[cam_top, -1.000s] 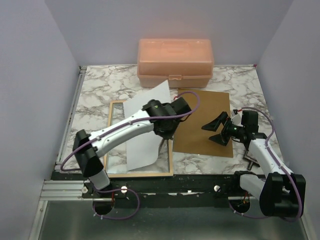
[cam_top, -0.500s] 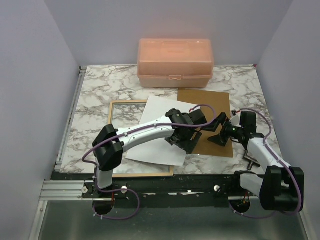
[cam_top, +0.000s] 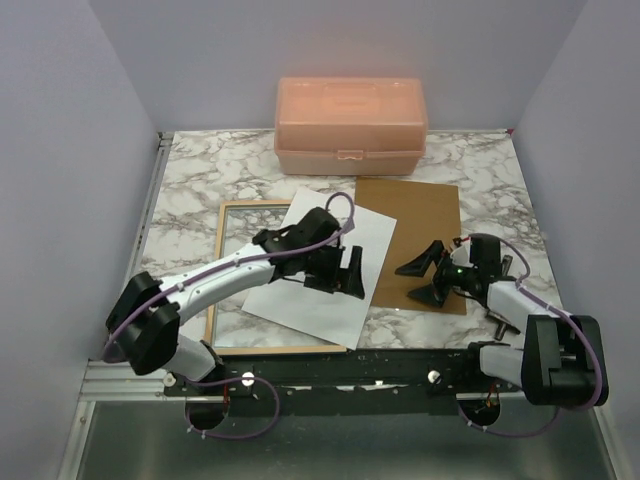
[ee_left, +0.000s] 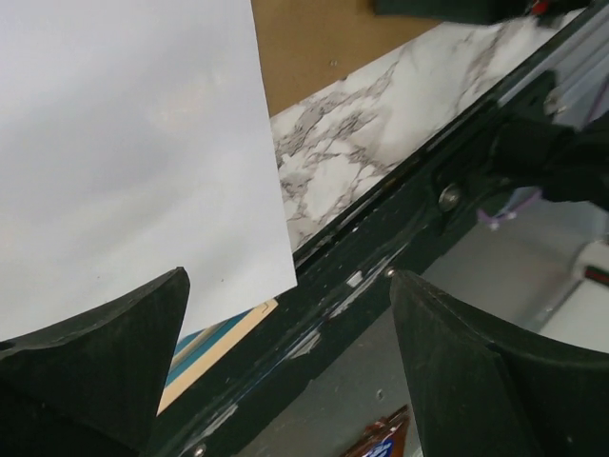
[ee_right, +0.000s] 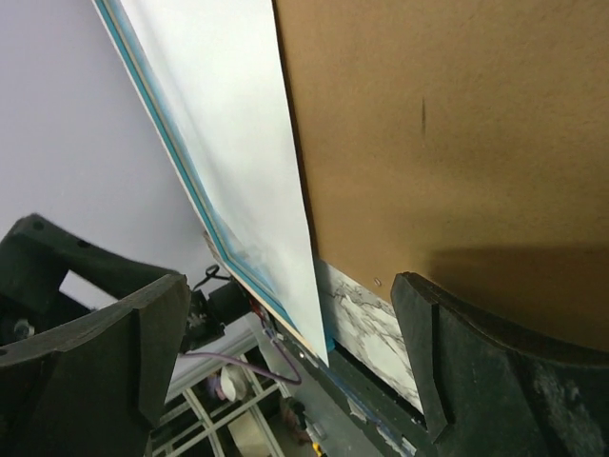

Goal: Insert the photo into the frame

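The photo (cam_top: 305,300) lies white side up, askew across the right rim of the frame (cam_top: 219,230) and not yet seated inside, with the left end effector (cam_top: 338,280) and right end effector (cam_top: 420,280) both open, empty.

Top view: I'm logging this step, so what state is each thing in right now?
photo, white back up, askew across the frame and backing board, not held
frame, lying flat, wood side up, partly covered by the photo
backing board, flat, out of the frame
storage box, lid shut
left gripper, open, empty
right gripper, open, empty
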`<action>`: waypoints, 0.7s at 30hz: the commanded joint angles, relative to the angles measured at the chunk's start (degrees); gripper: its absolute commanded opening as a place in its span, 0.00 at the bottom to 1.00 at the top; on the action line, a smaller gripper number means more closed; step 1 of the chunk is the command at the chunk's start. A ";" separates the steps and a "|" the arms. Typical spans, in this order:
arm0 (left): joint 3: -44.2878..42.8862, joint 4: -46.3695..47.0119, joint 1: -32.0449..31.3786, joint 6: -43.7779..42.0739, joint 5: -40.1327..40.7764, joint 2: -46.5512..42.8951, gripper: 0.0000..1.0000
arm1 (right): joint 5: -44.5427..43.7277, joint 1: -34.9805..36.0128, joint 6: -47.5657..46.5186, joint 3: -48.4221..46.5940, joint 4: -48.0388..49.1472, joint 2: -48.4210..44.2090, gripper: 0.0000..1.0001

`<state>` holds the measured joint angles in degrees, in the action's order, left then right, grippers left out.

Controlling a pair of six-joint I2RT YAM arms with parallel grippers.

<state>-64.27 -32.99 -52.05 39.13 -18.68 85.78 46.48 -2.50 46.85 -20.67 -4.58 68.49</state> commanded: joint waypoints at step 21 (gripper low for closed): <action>19.80 5.25 30.13 4.55 -4.31 -46.59 0.88 | -10.75 24.98 18.19 10.01 20.53 2.06 0.79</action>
<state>-37.91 -19.66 -22.44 47.92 -28.32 44.25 41.30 19.38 61.65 -11.97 12.10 69.14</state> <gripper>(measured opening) 0.884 0.817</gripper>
